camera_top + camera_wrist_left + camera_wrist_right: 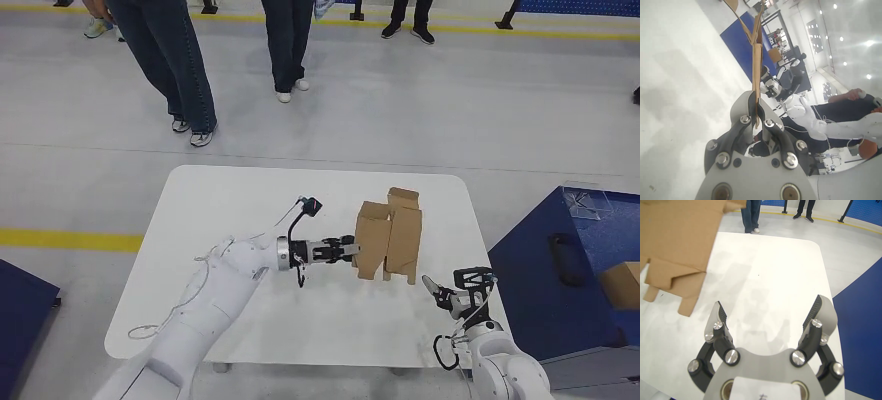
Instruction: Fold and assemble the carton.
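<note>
Above the counter [250, 200], the left fingers [741, 103] pinch one edge of the carton [388, 240]; the right fingers [826, 311] gape wide nearby, clear of it.

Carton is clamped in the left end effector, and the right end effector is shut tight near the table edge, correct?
No. The right end effector is open, spread wide with nothing in it, as the right wrist view shows. The carton is indeed clamped in the left end effector, and the right one is near the table edge.
</note>
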`<state>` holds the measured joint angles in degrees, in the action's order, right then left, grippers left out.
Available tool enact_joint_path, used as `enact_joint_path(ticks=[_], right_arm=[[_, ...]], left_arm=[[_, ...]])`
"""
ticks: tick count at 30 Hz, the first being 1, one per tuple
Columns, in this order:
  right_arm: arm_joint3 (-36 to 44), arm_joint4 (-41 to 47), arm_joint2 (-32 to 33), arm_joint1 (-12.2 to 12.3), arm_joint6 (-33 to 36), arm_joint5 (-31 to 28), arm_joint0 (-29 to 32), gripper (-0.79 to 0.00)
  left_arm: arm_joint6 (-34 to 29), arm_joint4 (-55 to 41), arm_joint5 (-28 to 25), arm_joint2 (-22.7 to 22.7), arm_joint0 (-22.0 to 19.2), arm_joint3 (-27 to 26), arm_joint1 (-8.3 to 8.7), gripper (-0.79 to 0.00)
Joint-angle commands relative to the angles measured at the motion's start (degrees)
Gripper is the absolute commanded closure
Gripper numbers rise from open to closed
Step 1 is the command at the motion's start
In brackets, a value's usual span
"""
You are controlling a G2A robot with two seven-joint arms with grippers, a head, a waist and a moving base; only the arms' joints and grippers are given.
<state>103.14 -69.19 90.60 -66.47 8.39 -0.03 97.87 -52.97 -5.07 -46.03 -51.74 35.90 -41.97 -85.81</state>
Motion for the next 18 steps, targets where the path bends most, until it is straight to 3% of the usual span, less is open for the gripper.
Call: enact_joint_path(ticks=[1,6,9,11,18], right_arm=[[0.0,0.0,0.0,0.0,0.0,0.0,0.0,-0.785],[0.0,0.0,0.0,0.0,0.0,0.0,0.0,-0.785],[0.0,0.0,0.0,0.0,0.0,0.0,0.0,-0.785],[0.0,0.0,0.0,0.0,0.0,0.0,0.0,-0.785],[0.0,0.0,0.0,0.0,0.0,0.0,0.0,-0.785]], left_arm=[[-0.53,2.55,2.52,-3.75,4.95,-11.3,2.4,0.0],[-4.84,9.59,16.65,-16.29,22.98,-43.2,7.87,0.0],[-7.9,11.25,21.49,-21.57,30.79,-54.71,9.59,0.0],[-8.84,11.56,22.81,-23.33,32.9,-57.48,10.1,0.0],[-8.84,11.56,22.81,-23.33,32.9,-57.48,10.1,0.0]])
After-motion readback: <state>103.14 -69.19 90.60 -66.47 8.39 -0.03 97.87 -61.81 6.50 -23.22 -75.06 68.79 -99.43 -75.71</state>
